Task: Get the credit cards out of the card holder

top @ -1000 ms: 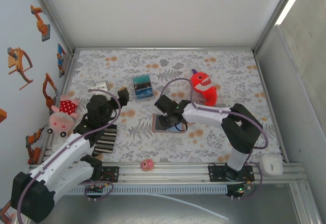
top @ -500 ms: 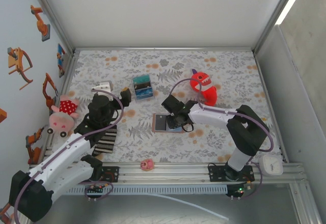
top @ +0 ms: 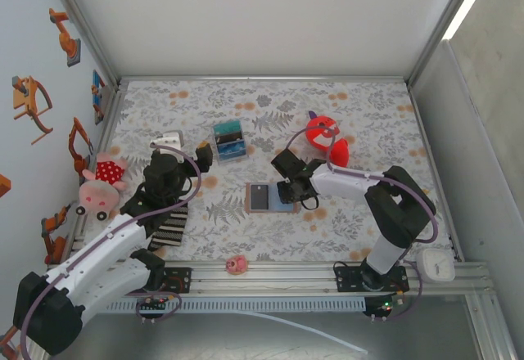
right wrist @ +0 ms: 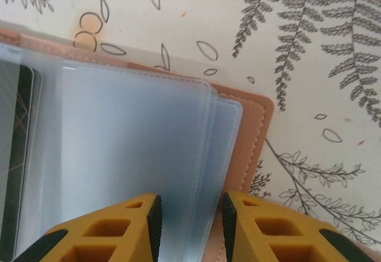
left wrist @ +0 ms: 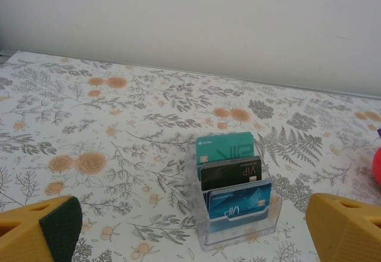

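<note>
The tan card holder point(top: 264, 197) lies open mid-worktop point(top: 368, 114), the right gripper point(right wrist: 187, 205) slightly parted over its clear sleeves point(right wrist: 131, 131), while the left gripper point(left wrist: 190, 223) hangs wide open facing a card stand point(left wrist: 235, 211).

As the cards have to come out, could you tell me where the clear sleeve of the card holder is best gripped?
Probably the clear sleeve by its loose edge, near the card holder's tan border, from the right gripper's side: it lies flat and thin, so only an edge offers a pinch.
</note>
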